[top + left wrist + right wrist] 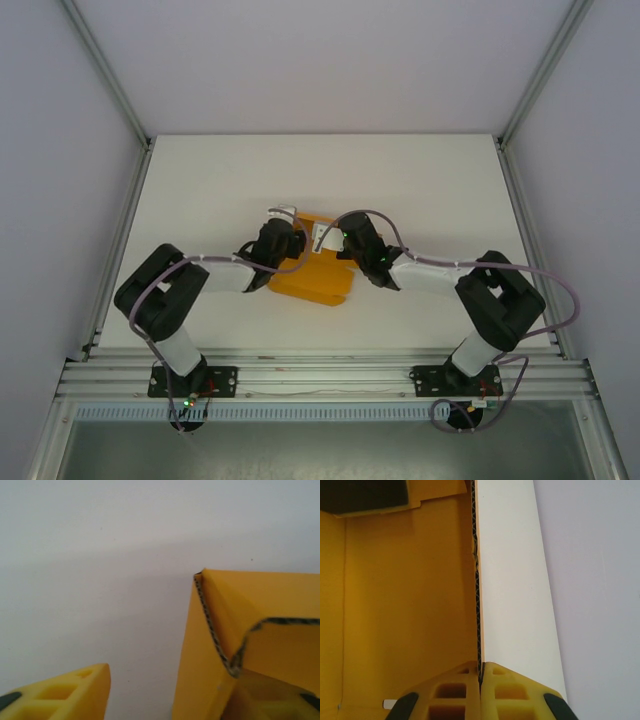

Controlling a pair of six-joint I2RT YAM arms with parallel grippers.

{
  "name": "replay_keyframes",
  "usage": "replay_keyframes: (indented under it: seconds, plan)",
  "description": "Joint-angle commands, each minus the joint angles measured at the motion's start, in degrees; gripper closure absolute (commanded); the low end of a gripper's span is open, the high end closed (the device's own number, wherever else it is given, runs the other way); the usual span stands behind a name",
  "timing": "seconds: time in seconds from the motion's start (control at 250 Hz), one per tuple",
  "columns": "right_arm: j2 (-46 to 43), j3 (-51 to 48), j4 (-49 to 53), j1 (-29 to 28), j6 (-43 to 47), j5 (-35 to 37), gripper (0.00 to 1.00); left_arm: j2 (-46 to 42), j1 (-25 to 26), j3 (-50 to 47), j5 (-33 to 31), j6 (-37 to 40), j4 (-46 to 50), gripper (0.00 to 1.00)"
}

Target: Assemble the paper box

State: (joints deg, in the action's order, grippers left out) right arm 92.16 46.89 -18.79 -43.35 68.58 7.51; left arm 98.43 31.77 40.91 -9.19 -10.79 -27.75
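The paper box (312, 278), bright orange card, lies partly folded in the middle of the white table between both wrists. My right gripper (480, 672) is shut on the thin edge of an upright wall of the paper box (410, 595); that wall is orange on the inside and white on the outside. My left gripper (185, 705) is open at a folded corner of the paper box (210, 645). Its left finger (65, 695) stands apart from the card, with bare table between. The other finger is mostly hidden behind the corner. From above, the left gripper (285, 225) and right gripper (325, 237) sit at the box's far edge.
The white table (200, 190) is bounded by aluminium rails at left (115, 250), right (530, 240) and the near edge (320, 375). Both arm bases stand on the near rail. Grey cables loop off each arm.
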Motion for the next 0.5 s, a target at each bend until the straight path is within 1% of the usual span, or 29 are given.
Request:
replay_keyframes:
  seconds: [0.0, 0.08, 0.18, 0.204, 0.252, 0.268, 0.288, 0.328, 0.36, 0.388, 0.408, 0.436, 0.46, 0.472, 0.496]
  plan:
    - [0.6, -0.2, 3.9, -0.4, -0.7, -0.8, 1.00, 2.4, -0.1, 3.1, -0.8, 0.5, 2.5, 0.51]
    - [0.4, -0.2, 4.4, -0.4, -0.7, -1.1, 1.00, 3.7, -0.1, 3.8, -1.6, 0.8, 2.4, 0.52]
    - [0.0, 0.0, 6.4, -0.4, -1.3, -2.5, 1.00, 5.1, -0.3, 4.7, -2.7, 0.8, 1.7, 0.63]
    - [-0.1, 0.0, 7.0, -0.4, -1.5, -3.0, 1.00, 5.4, -0.3, 5.0, -3.0, 0.8, 1.8, 0.68]
    - [-0.2, 0.3, 8.3, -0.4, -1.8, -3.5, 1.00, 6.1, -0.3, 5.7, -3.2, 0.9, 1.6, 0.82]
    - [-0.2, 0.5, 8.6, -0.4, -2.1, -3.6, 1.00, 6.3, -0.3, 6.0, -3.3, 0.9, 1.5, 0.89]
    - [-0.3, 0.6, 9.1, -0.4, -2.4, -3.7, 1.00, 6.6, -0.3, 6.3, -3.4, 1.1, 1.5, 1.00]
    - [-0.4, 0.9, 10.0, -0.4, -3.2, -3.8, 0.99, 7.2, -0.3, 6.7, -3.1, 1.5, 1.3, 1.00]
    - [-0.7, 1.1, 10.1, -0.4, -4.3, -3.9, 0.95, 7.5, -0.3, 6.8, -2.2, 2.2, 0.8, 1.00]
    - [-1.2, 1.2, 10.2, -0.4, -5.5, -4.2, 0.89, 7.6, -0.2, 6.7, -1.7, 2.6, 0.2, 1.00]
    - [-1.6, 1.3, 10.4, -0.3, -6.3, -4.6, 0.83, 7.7, -0.2, 6.6, -1.5, 2.5, -0.1, 1.00]
    - [-2.3, 1.4, 10.8, -0.3, -7.6, -5.0, 0.69, 7.6, -0.2, 6.5, -1.0, 2.7, -0.6, 1.00]
    - [-3.1, 1.4, 11.0, -0.4, -9.1, -5.4, 0.60, 7.5, -0.2, 6.4, -0.2, 3.1, -0.9, 1.00]
    - [-3.5, 1.4, 11.0, -0.3, -9.9, -5.5, 0.57, 7.4, -0.2, 6.3, 0.2, 3.3, -1.1, 1.00]
    - [-4.4, 1.4, 10.7, -0.4, -11.9, -5.8, 0.55, 7.2, -0.2, 6.0, 0.9, 3.7, -1.6, 1.00]
